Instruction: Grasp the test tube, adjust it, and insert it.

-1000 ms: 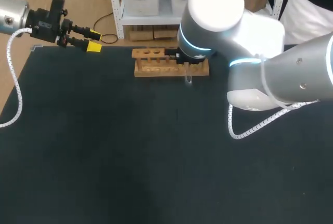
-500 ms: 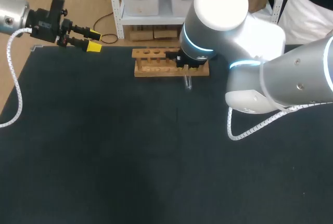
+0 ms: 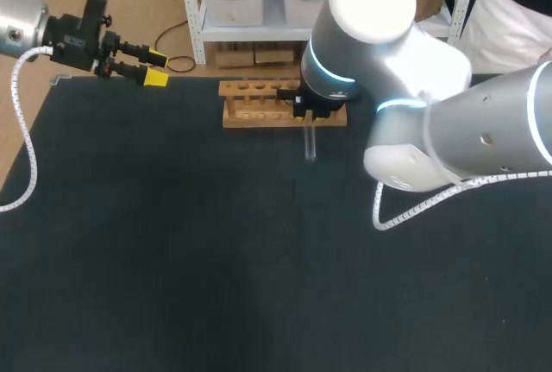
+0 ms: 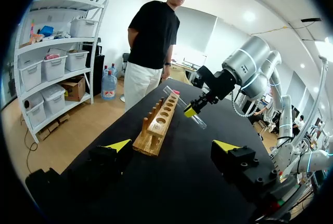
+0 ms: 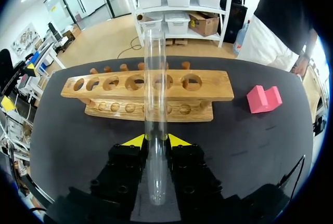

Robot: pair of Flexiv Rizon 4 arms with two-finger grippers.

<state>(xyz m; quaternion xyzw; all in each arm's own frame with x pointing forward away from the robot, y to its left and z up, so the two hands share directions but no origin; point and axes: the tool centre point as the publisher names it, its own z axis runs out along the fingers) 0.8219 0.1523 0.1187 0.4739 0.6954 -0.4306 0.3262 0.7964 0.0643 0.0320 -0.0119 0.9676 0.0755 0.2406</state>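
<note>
One test tube [image 5: 155, 115] in right fingers [image 5: 136, 141], beside rack's [image 5: 210, 86] near edge

The table [image 3: 172, 286] is looked down on from a fixed camera set high above and behind the arms, so the whole top is taken in from afar. From the left gripper [image 4: 171, 145] the table is viewed low across one corner, with the wooden rack [image 4: 158, 124] seen nearly end-on, some way off. From the right gripper [image 5: 155, 140] the rack is faced broadside and close, the test tube [image 5: 155, 104] nearest. Rack and test tube are shared by all three views.
</note>
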